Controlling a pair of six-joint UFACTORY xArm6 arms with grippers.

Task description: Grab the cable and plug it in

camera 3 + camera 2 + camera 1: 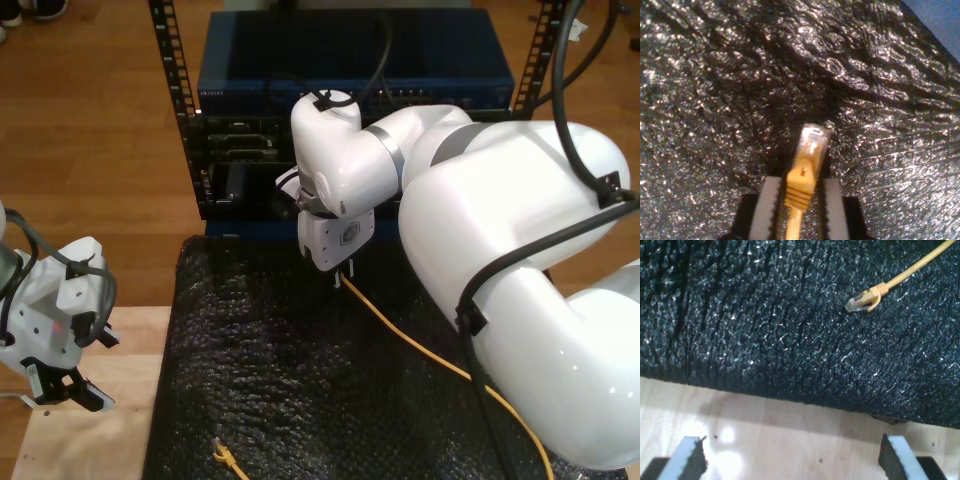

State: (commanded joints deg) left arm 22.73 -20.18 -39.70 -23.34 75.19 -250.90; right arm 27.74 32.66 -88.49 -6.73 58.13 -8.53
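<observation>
The yellow-orange cable (420,345) runs across the black mat (300,400) towards the exterior view's lower right. One clear-tipped plug (812,145) sticks out from between the pads of my second gripper (801,184), which is shut on the cable's boot. This gripper (340,278) hangs over the mat's far edge, just in front of the rack (360,70). The cable's other plug (860,303) lies loose on the mat, seen also near the front edge (225,458). My first gripper (792,450) is open over pale wood, short of the mat, at the exterior view's lower left (62,388).
The rack holds a blue unit (260,75) and dark panels with ports (235,150) behind the mat. The second arm's bulky white body (520,280) covers the exterior view's right side. A light wooden board (90,440) lies beside the mat under my first gripper.
</observation>
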